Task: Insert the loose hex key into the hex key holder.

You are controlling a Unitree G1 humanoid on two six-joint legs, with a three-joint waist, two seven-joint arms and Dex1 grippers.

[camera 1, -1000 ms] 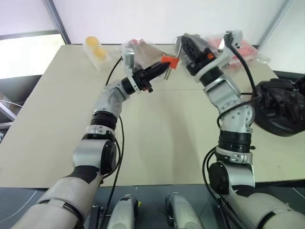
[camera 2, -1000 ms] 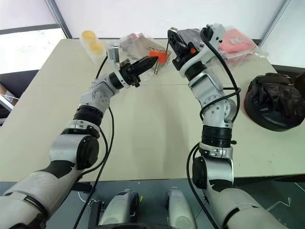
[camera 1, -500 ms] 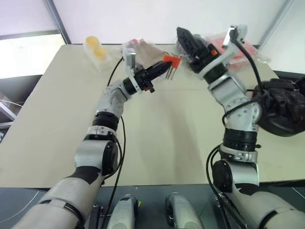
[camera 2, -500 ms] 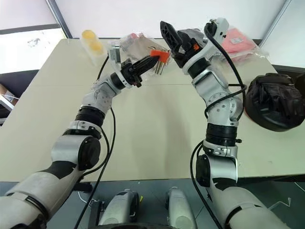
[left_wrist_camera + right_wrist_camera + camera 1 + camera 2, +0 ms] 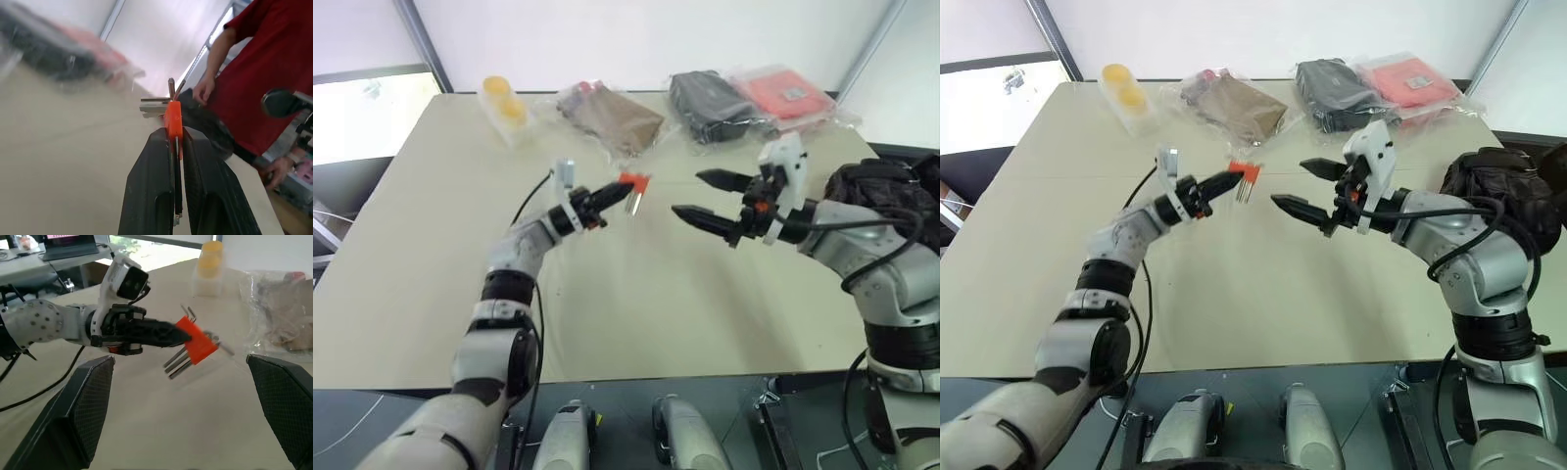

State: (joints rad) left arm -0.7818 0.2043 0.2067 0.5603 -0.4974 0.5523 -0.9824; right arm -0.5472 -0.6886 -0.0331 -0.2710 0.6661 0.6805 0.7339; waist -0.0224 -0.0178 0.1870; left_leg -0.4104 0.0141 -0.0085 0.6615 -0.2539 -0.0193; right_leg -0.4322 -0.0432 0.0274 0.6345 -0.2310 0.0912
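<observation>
The hex key holder [image 5: 634, 182] is a small orange block with several thin grey keys sticking out of it. My left gripper [image 5: 619, 190] is shut on it and holds it above the table's middle; the left wrist view has the block [image 5: 172, 120] pinched between my two fingers. One key with a bent end [image 5: 189, 312] stands out of the block's top; I cannot tell whether it is the loose hex key. My right gripper [image 5: 685, 194] is open and empty, a short way to the right of the holder and pointing at it.
Along the table's far edge lie a yellow-lidded container [image 5: 506, 103], a brown packet [image 5: 612, 113], a black packet [image 5: 710, 98] and a red packet [image 5: 783, 93]. A black bag [image 5: 891, 211] sits at the right edge. A person in a red shirt [image 5: 264, 63] stands beyond the table.
My right gripper was shut close by the holder; it has opened and drawn back to the right. Both arms have come down and nearer. The left still grips the holder.
</observation>
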